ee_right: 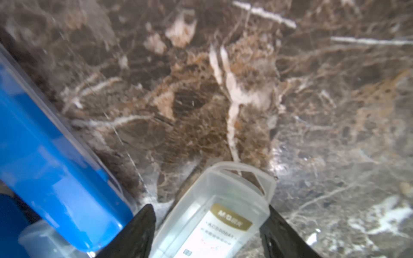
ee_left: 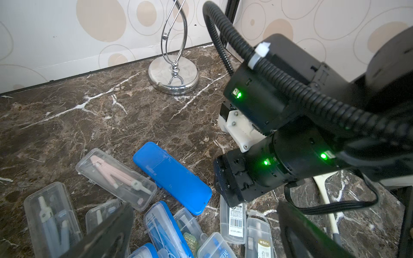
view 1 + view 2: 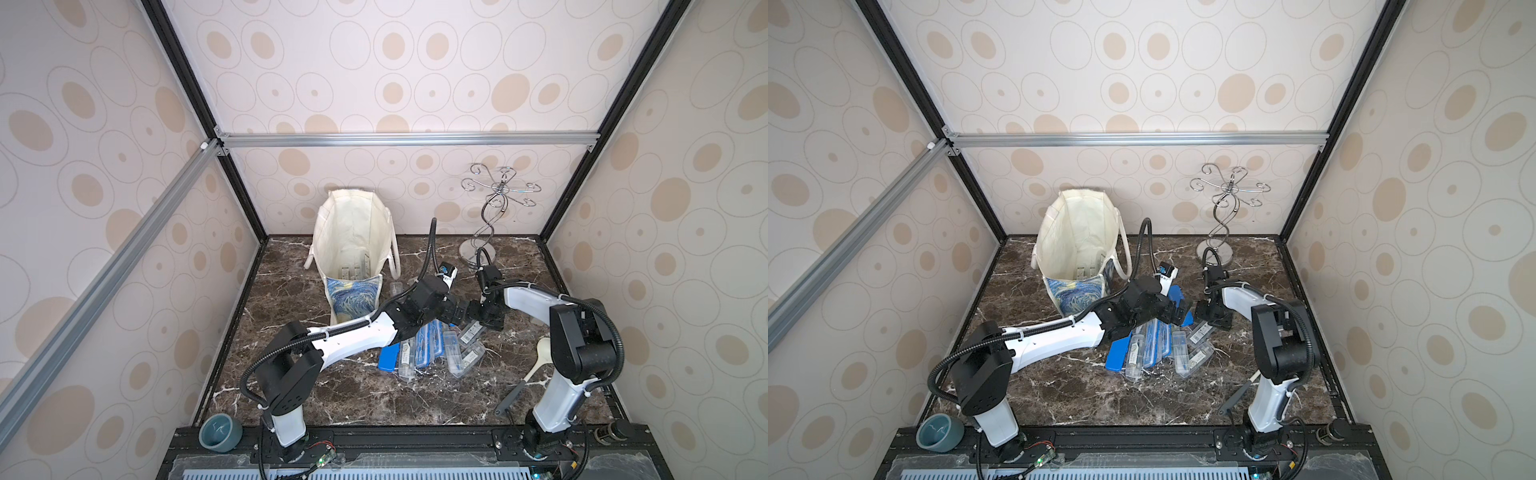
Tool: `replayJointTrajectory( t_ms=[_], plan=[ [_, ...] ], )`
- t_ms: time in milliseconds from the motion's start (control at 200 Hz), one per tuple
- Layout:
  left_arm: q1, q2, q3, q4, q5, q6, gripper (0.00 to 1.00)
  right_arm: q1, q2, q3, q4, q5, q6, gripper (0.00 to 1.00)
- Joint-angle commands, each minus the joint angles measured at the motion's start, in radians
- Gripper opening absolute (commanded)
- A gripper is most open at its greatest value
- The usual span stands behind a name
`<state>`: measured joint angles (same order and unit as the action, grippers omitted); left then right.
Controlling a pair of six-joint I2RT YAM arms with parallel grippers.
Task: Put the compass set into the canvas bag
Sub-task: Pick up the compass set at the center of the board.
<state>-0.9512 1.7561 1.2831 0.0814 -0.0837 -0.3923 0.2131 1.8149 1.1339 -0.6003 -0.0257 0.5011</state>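
Your right gripper is down at the counter, with its two black fingers on both sides of one compass set, a clear case with a white label. The jaws are about three-quarters open. On one side a thin strip of counter shows between finger and case. On the other side the finger looks to be touching it, so you cannot tell if it has a firm hold. This compass set lies on the counter at the 2 o'clock edge of the pile of more cases in the middle. Your left gripper hangs over that pile with its jaws very wide, and it holds nothing. Near it you can see a blue case and a pink compass case. The canvas bag stands upright at 11 o'clock on the counter, well apart from the compass set. Its mouth is open and its blue painted side faces 6 o'clock. A few clear cases lie in its bottom. A silver stand is at 1 o'clock, and a white spoon is at 4 o'clock.
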Motion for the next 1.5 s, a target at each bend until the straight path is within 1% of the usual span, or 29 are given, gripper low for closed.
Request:
replayJointTrajectory(
  t_ms=[0, 135, 205, 235, 305, 440, 535, 660, 795, 1015, 1115, 1326, 1496],
  plan=[
    [-0.005, -0.003, 0.002, 0.008, -0.019, -0.011, 1.0, 0.005, 0.047, 0.038, -0.014, -0.008, 0.008, 0.72],
    [-0.004, -0.001, 0.0, 0.008, -0.023, -0.014, 1.0, 0.005, 0.091, 0.083, -0.028, -0.008, -0.001, 0.66],
    [-0.005, 0.003, 0.004, 0.005, -0.022, -0.016, 1.0, 0.005, 0.107, 0.099, -0.029, -0.014, 0.0, 0.64],
    [-0.004, 0.005, 0.005, 0.004, -0.022, -0.016, 1.0, 0.005, 0.115, 0.106, -0.029, -0.016, 0.0, 0.62],
    [-0.003, 0.006, 0.005, 0.004, -0.024, -0.018, 1.0, 0.005, 0.128, 0.12, -0.027, -0.02, 0.002, 0.61],
    [-0.003, 0.009, 0.005, 0.003, -0.023, -0.019, 1.0, 0.005, 0.148, 0.148, -0.028, -0.023, -0.002, 0.54],
    [-0.001, 0.012, 0.004, 0.0, -0.024, -0.02, 1.0, 0.005, 0.149, 0.161, -0.03, -0.027, -0.015, 0.55],
    [0.004, 0.012, -0.002, -0.005, -0.024, -0.03, 1.0, 0.005, 0.119, 0.15, -0.047, -0.033, -0.043, 0.67],
    [0.016, 0.011, -0.022, 0.008, -0.016, -0.054, 1.0, 0.008, 0.07, 0.101, -0.067, -0.034, -0.05, 0.73],
    [0.031, 0.009, -0.043, 0.033, 0.012, -0.068, 1.0, 0.041, -0.023, -0.009, -0.078, 0.009, -0.045, 0.72],
    [0.034, 0.011, -0.047, 0.037, 0.018, -0.068, 1.0, 0.049, -0.044, -0.035, -0.08, 0.009, -0.045, 0.71],
    [0.035, 0.014, -0.048, 0.044, 0.027, -0.069, 1.0, 0.06, -0.028, -0.027, -0.074, -0.004, -0.031, 0.68],
    [0.037, 0.013, -0.05, 0.044, 0.028, -0.069, 1.0, 0.06, 0.014, 0.006, -0.066, -0.019, -0.014, 0.61]
  ],
)
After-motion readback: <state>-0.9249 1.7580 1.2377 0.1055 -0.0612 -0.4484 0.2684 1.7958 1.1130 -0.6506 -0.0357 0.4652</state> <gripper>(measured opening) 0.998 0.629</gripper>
